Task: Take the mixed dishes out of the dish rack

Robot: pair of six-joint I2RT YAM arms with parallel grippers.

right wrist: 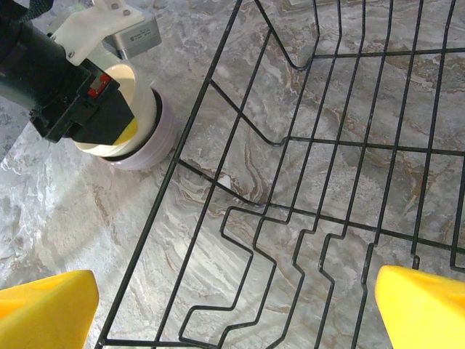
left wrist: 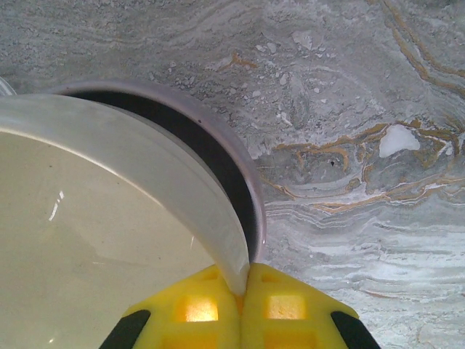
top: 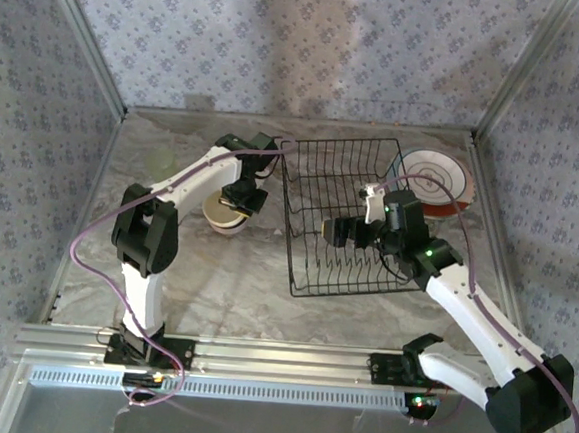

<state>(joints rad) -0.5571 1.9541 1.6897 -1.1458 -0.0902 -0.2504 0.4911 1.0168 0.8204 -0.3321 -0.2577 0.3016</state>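
Firstly, left gripper (left wrist: 243,309): yellow fingertips (left wrist: 196,309) pinched shut on the near rim of a cream bowl (left wrist: 94,240). Bowl tilted and seated inside a lilac bowl (left wrist: 251,196), with a dark gap between the two walls on the far side. Beneath both, grey marble tabletop (left wrist: 363,109) with brown and white veining. Pair of bowls standing on the table just beside the left side of the dish rack (top: 340,215), outside its wires. Left arm (top: 187,178) rising from its base at the near edge, elbow raised, forearm angled toward the far left corner of the rack.

Next, right gripper (right wrist: 232,313): yellow fingertips (right wrist: 43,309) spread wide at the two lower corners of the wrist view, nothing between them. Poised above the floor of the rack, black wire bars and bent prongs directly below, marble showing through the grid. Right arm (top: 473,311) folded at the near right corner of the table, forearm stretched diagonally to the middle of the rack.

Further out, ringed plate (top: 435,176) lying face up on the table, just beside the far right corner of the rack. Patterned wallpaper panels (top: 283,45) enclosing the table on three sides.
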